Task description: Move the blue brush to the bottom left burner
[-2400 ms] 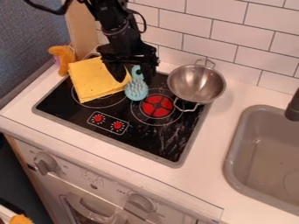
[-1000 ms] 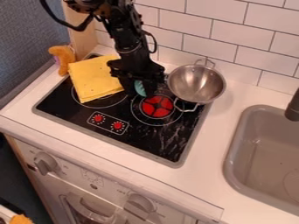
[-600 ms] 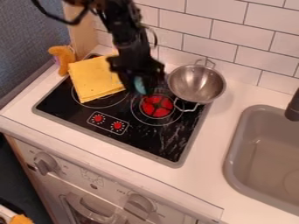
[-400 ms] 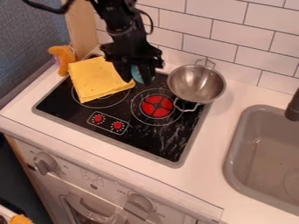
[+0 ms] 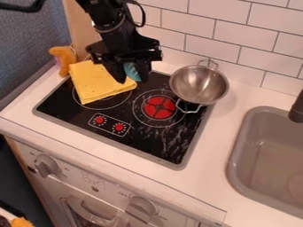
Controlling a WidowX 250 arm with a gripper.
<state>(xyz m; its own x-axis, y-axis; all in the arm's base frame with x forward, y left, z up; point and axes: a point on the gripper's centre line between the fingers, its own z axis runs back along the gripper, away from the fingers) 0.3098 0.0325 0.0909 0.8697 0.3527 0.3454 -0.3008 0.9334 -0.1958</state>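
A curved orange plush toy (image 5: pixel 63 60) sits on the white countertop (image 5: pixel 204 177), just off the left side of the black glass cooktop (image 5: pixel 157 142). Beside it, a folded yellow cloth (image 5: pixel 98 82) lies over most of the left burner (image 5: pixel 106 105), a stretch of whose ring shows along the cloth's lower edge. Just right of the cloth, near the cooktop's back edge, the robot's black two-finger gripper (image 5: pixel 132 80) pinches a light-blue plastic brush (image 5: pixel 130 71), apparently clear of the glass. The red-centred burner (image 5: pixel 158 107) glows nearby, with a shiny steel bowl with looped handles (image 5: pixel 199 84) at the cooktop's right side and a grey sink (image 5: pixel 263 155) beyond.

The step in hand appears to be the carry. If the left burner is the one meant, the next move calls for swinging the brush left and toward the cooktop's front edge, then lowering and releasing it; the cloth could keep it off the glass.
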